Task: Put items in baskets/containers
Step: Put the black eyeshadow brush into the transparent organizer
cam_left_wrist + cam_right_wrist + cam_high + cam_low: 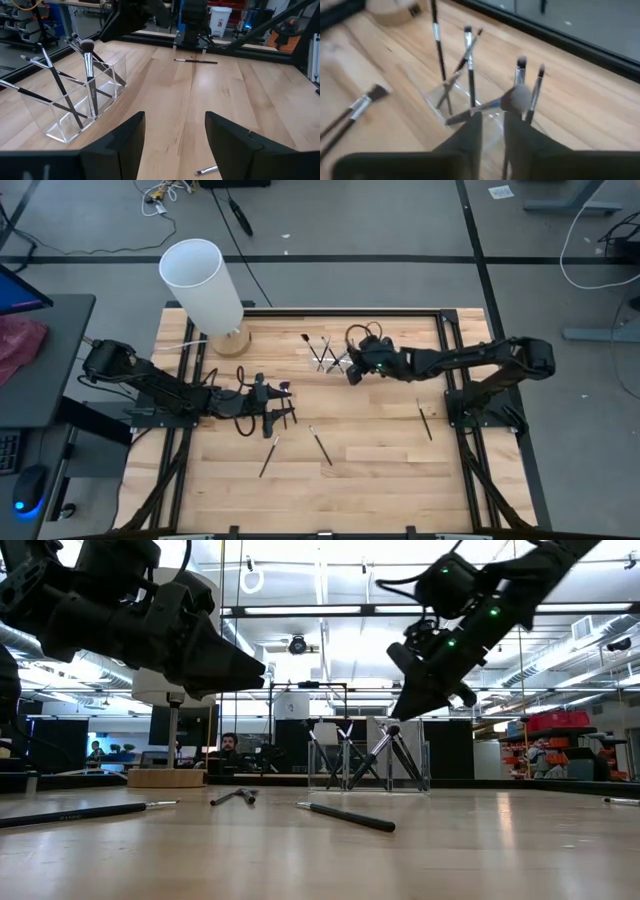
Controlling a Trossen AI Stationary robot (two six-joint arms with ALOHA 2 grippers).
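The clear holder (325, 360) stands at the table's far middle with several slim brushes leaning in it, heads up (75, 115). My right gripper (492, 125) hovers just above it, fingers almost together with nothing between them. A fluffy grey brush head (516, 97) shows just past its fingertips, inside the holder. My left gripper (175, 130) waits open, raised above the table's left middle (287, 404), facing the holder. Loose brushes lie flat on the wood: (268, 456), (320, 446), (424, 420).
A tall white cylinder (205, 285) on a wooden base stands at the far left corner. One more loose brush (355, 110) lies on the table beside the holder. A brush tip (207, 171) lies just below my left gripper. Black rails frame the table.
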